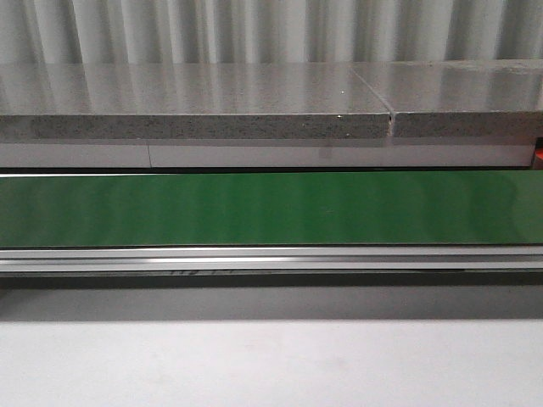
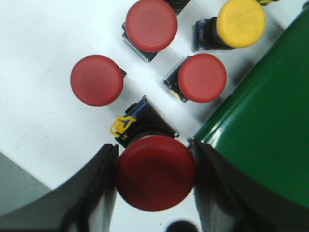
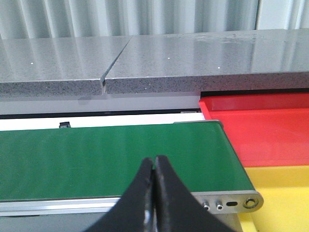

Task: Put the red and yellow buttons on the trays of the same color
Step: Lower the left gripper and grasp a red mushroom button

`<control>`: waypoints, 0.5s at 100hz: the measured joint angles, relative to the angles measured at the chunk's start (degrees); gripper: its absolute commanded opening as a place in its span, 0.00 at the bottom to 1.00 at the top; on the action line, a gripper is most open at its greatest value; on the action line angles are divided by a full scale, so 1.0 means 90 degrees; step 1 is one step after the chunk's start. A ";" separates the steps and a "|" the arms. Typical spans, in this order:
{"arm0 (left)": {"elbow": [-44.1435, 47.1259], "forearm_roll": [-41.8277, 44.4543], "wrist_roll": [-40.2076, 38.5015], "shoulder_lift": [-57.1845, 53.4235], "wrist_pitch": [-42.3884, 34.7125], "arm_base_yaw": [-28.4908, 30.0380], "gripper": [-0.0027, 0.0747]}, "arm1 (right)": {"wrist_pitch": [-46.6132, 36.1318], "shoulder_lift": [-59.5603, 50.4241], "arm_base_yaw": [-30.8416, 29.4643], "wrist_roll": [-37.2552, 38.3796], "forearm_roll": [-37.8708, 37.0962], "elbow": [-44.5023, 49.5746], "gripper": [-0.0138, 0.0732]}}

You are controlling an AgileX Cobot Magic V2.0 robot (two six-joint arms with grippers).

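In the left wrist view my left gripper [image 2: 155, 159] is shut on a red button [image 2: 155, 172], both dark fingers against the sides of its round cap. Three more red buttons [image 2: 96, 79] [image 2: 151, 24] [image 2: 202, 77] and a yellow button [image 2: 240, 22] lie on the white surface beyond it. In the right wrist view my right gripper [image 3: 154, 162] is shut with nothing in it, hanging over the near edge of the green belt [image 3: 111, 157]. The red tray [image 3: 263, 130] and the yellow tray [image 3: 280, 193] sit past the belt's end. Neither gripper shows in the front view.
The green conveyor belt [image 1: 271, 208] runs across the front view with a metal rail [image 1: 271, 259] along its near side. A grey stone ledge [image 1: 195, 114] stands behind it. The belt's edge [image 2: 260, 130] lies close beside my left gripper.
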 measured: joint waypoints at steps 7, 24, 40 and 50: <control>0.0000 0.0012 0.0087 -0.0226 0.0113 -0.0063 0.28 | 0.0000 0.0000 0.0000 0.0000 0.0000 0.0000 0.08; 0.0000 -0.0028 0.0253 -0.0525 0.0190 -0.0412 0.28 | 0.0000 0.0000 0.0000 0.0000 0.0000 0.0000 0.08; -0.0076 -0.0091 0.0353 -0.0516 0.0317 -0.0859 0.28 | 0.0000 0.0000 0.0000 0.0000 0.0000 0.0000 0.08; -0.0242 -0.0134 0.0369 -0.0403 0.0380 -0.1073 0.28 | 0.0000 0.0000 0.0000 0.0000 0.0000 0.0000 0.08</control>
